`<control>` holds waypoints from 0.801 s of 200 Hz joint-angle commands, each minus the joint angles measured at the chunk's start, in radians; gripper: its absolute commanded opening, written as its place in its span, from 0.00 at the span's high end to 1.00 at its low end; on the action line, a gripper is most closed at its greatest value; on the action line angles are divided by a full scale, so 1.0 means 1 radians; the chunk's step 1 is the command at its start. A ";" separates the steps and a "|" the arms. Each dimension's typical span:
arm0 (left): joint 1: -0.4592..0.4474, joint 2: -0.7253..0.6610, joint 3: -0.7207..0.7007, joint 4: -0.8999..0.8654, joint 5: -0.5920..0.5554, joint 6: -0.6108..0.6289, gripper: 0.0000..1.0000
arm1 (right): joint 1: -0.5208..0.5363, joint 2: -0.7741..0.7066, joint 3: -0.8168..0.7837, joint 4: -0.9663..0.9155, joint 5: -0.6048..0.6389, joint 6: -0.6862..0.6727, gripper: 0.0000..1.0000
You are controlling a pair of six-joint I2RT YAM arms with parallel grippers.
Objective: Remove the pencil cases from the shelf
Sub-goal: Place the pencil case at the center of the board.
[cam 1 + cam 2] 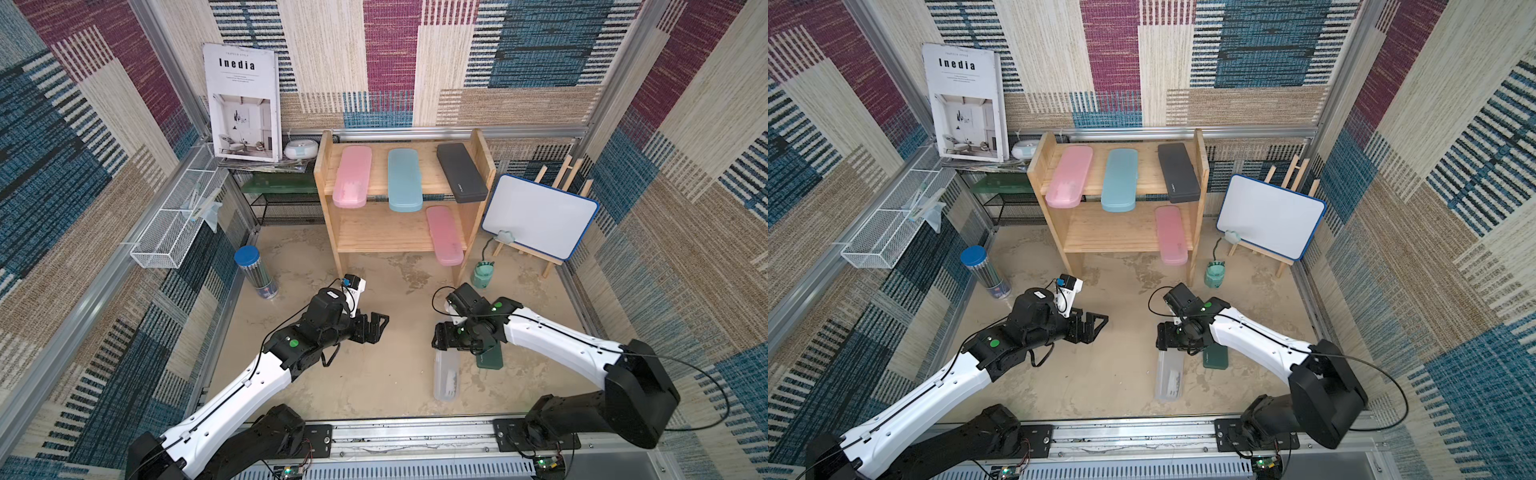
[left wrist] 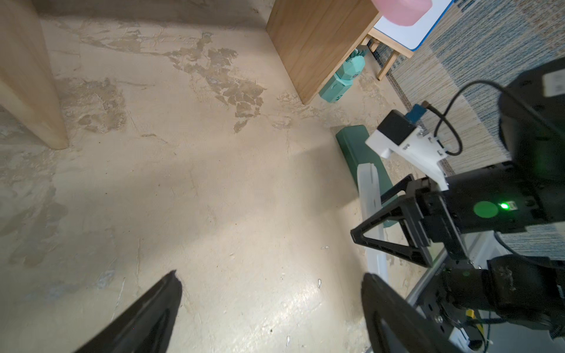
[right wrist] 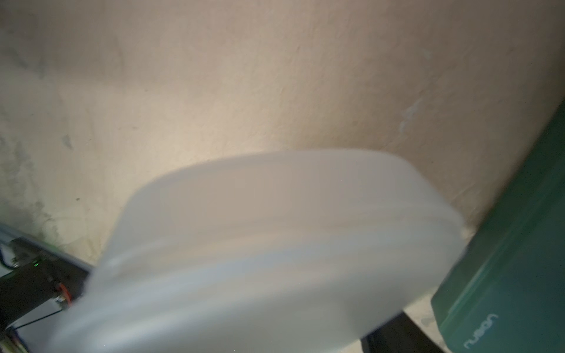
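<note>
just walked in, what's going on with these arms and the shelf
A two-armed robot is clearing plastic pencil cases off the light wooden two-tier shelf. A dark green case is already down on the table. The right hand is holding a frosted clear case by its end, still above the table. The left hand is open and empty. Still shelved: a pink case, a light blue case and a black case on top, a second pink case below.
</note>
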 commanded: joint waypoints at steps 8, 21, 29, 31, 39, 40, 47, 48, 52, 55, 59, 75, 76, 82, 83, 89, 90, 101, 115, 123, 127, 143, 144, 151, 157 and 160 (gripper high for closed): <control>0.000 0.008 -0.005 -0.011 -0.016 0.025 0.04 | -0.010 0.165 0.108 -0.084 0.092 -0.050 0.37; 0.000 0.011 -0.009 -0.016 -0.020 0.030 0.04 | -0.016 0.231 0.150 -0.078 0.121 -0.057 0.35; 0.000 0.009 -0.009 -0.022 -0.020 0.032 0.04 | -0.020 0.257 0.170 -0.066 0.125 -0.061 0.28; 0.001 0.009 -0.009 -0.024 -0.019 0.033 0.04 | -0.020 0.264 0.174 -0.062 0.125 -0.062 0.25; 0.000 0.008 -0.007 -0.032 -0.019 0.036 0.04 | -0.022 0.285 0.192 -0.056 0.126 -0.063 0.14; 0.000 0.007 -0.007 -0.034 -0.019 0.037 0.04 | -0.022 0.286 0.195 -0.056 0.126 -0.063 0.12; 0.000 0.002 -0.008 -0.041 -0.020 0.037 0.04 | -0.022 0.295 0.210 -0.055 0.127 -0.065 0.05; 0.000 0.001 -0.008 -0.042 -0.020 0.037 0.04 | -0.021 0.295 0.212 -0.055 0.127 -0.065 0.04; 0.000 0.000 -0.007 -0.046 -0.021 0.039 0.03 | -0.022 0.293 0.216 -0.054 0.128 -0.065 0.01; 0.001 -0.005 -0.008 -0.050 -0.023 0.039 0.03 | -0.022 0.292 0.218 -0.054 0.131 -0.064 0.00; 0.000 -0.008 -0.009 -0.054 -0.026 0.039 0.03 | -0.022 0.284 0.222 -0.051 0.135 -0.064 0.01; 0.000 -0.023 -0.019 -0.060 -0.037 0.043 0.03 | -0.021 0.244 0.227 -0.048 0.147 -0.065 0.01; 0.000 -0.025 -0.019 -0.060 -0.037 0.042 0.03 | -0.021 0.241 0.226 -0.048 0.147 -0.066 0.01; 0.000 -0.027 -0.021 -0.060 -0.039 0.043 0.03 | -0.020 0.220 0.227 -0.046 0.150 -0.067 0.01; 0.000 -0.027 -0.021 -0.059 -0.040 0.043 0.03 | -0.020 0.216 0.227 -0.046 0.151 -0.066 0.01; 0.000 -0.029 -0.020 -0.060 -0.040 0.042 0.03 | -0.017 0.193 0.225 -0.047 0.153 -0.068 0.01; 0.000 -0.028 -0.020 -0.060 -0.040 0.043 0.03 | -0.016 0.188 0.226 -0.047 0.153 -0.068 0.01; 0.000 -0.022 -0.017 -0.059 -0.039 0.040 0.03 | -0.002 0.144 0.218 -0.040 0.148 -0.073 0.01; 0.000 -0.007 -0.008 -0.060 -0.037 0.044 0.03 | 0.011 0.095 0.193 -0.016 0.094 -0.093 0.00; 0.000 0.002 -0.001 -0.064 -0.036 0.048 0.03 | 0.016 0.078 0.164 0.002 0.055 -0.084 0.05; 0.000 0.008 0.002 -0.065 -0.036 0.049 0.03 | 0.020 0.069 0.149 0.014 0.041 -0.078 0.09; 0.000 0.024 0.013 -0.068 -0.032 0.053 0.02 | 0.036 0.057 0.083 0.039 0.038 -0.042 0.43; 0.000 0.024 0.012 -0.068 -0.032 0.053 0.03 | 0.037 0.056 0.079 0.041 0.038 -0.040 0.47; 0.000 0.026 0.016 -0.069 -0.030 0.054 0.02 | 0.039 0.053 0.052 0.056 0.036 -0.027 0.70; 0.000 0.030 0.016 -0.068 -0.030 0.051 0.02 | 0.039 0.051 0.032 0.071 0.036 -0.017 0.88; -0.001 0.031 0.016 -0.066 -0.030 0.051 0.02 | 0.039 0.049 0.026 0.076 0.038 -0.014 0.95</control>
